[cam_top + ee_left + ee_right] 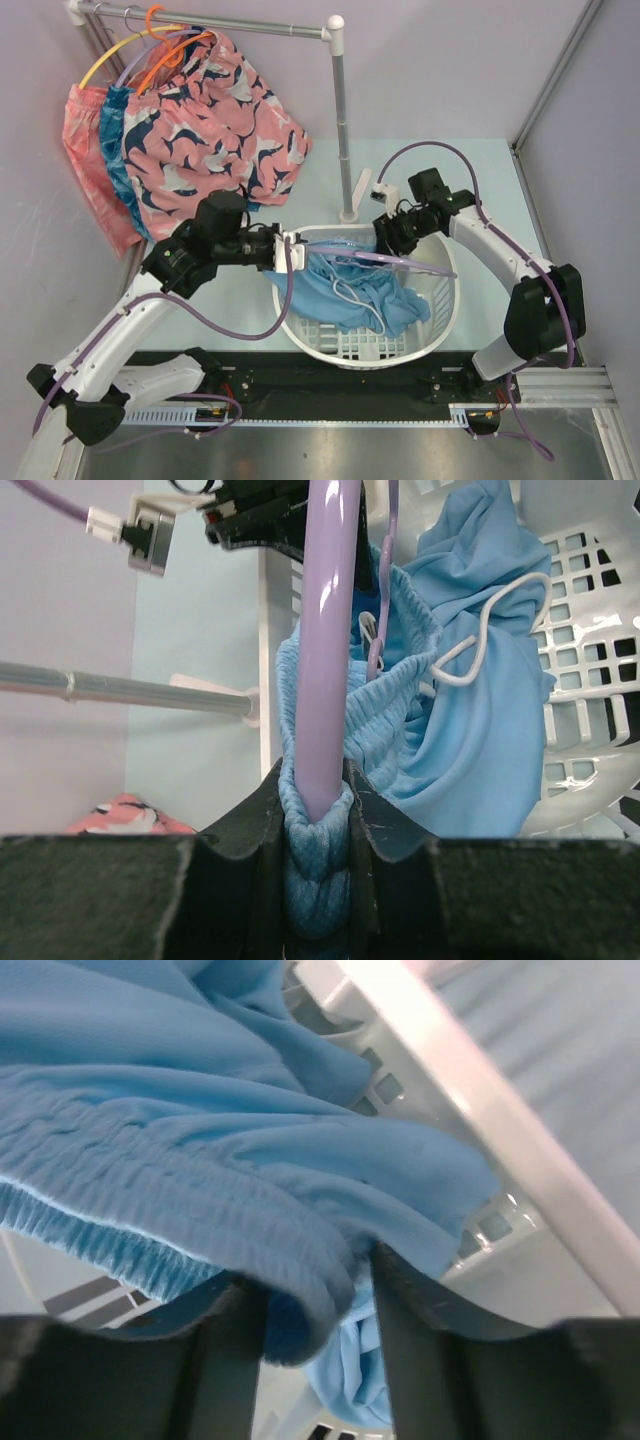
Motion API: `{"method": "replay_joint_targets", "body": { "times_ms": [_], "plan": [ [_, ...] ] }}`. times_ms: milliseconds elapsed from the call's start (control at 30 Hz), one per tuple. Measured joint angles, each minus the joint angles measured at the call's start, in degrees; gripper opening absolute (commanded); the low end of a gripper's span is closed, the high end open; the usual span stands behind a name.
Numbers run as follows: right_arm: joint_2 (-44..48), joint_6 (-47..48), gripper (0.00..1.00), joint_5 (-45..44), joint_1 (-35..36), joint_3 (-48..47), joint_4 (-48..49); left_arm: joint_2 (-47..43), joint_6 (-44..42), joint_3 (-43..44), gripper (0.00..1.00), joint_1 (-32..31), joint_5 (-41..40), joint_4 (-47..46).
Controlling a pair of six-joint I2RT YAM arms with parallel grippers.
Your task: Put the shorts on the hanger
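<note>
The light-blue shorts (350, 292) hang partly into the white basket (445, 310), with the white drawstring (358, 300) loose on top. The lavender hanger (385, 259) lies across above them between my two grippers. My left gripper (288, 250) is shut on the hanger bar (325, 650) with the shorts' waistband (318, 850) wrapped under it. The rest of the shorts (470, 740) trail off to the right. My right gripper (385, 237) is at the basket's far rim. In the right wrist view it (318, 1320) is closing on a thick fold of the waistband (200, 1185).
A white rack with an upright pole (343, 120) stands behind the basket. Pink patterned shorts (215, 120) and teal-blue shorts (118, 150) hang at its left end on orange (170, 45) and yellow (105, 55) hangers. Pale lavender walls close in left and right.
</note>
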State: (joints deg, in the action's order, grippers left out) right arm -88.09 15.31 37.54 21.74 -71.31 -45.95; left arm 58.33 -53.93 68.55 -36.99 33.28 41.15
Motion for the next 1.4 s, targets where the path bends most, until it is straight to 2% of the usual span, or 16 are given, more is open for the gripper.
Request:
{"method": "replay_joint_targets", "body": {
  "times_ms": [33,100,133,167,433,600,833,1100,1267,1400],
  "plan": [
    [0.00,-0.04,0.30,-0.24,-0.37,0.11,0.00,-0.09,0.63,0.00,0.00,0.37,0.11,-0.02],
    [0.02,0.26,0.18,-0.46,-2.12,0.15,-0.11,-0.44,2.29,0.00,0.00,2.03,0.68,-0.11],
    [0.07,0.37,0.04,-0.39,-3.17,0.15,-0.20,-0.70,3.19,-0.07,0.00,3.04,0.90,-0.33],
    [0.24,0.44,0.00,-0.09,-4.68,0.15,-0.37,-1.05,4.42,-0.33,0.00,4.20,1.20,-0.87],
    [8.33,1.22,0.00,3.37,-13.42,0.17,-2.97,-2.89,14.34,-2.23,0.00,11.47,3.91,-6.64],
    [13.70,1.20,0.00,4.68,-17.59,0.15,-4.15,-4.02,15.30,-2.23,0.00,16.15,6.23,-7.39],
    [16.39,1.05,0.00,6.91,-24.98,-1.97,-7.39,-4.31,7.32,-2.10,0.00,19.52,8.52,-2.32],
    [16.20,0.46,0.00,7.89,-26.05,-7.23,-10.34,-1.62,-2.73,1.84,0.00,19.54,8.74,3.80],
    [15.04,-0.17,0.00,7.41,-25.99,-11.72,-11.13,3.17,-4.85,5.18,0.00,19.34,4.96,4.92],
    [13.90,-0.55,0.00,4.46,-23.08,-16.41,-11.78,6.99,-5.01,7.69,0.00,16.09,-1.03,4.59]
  ]
}}
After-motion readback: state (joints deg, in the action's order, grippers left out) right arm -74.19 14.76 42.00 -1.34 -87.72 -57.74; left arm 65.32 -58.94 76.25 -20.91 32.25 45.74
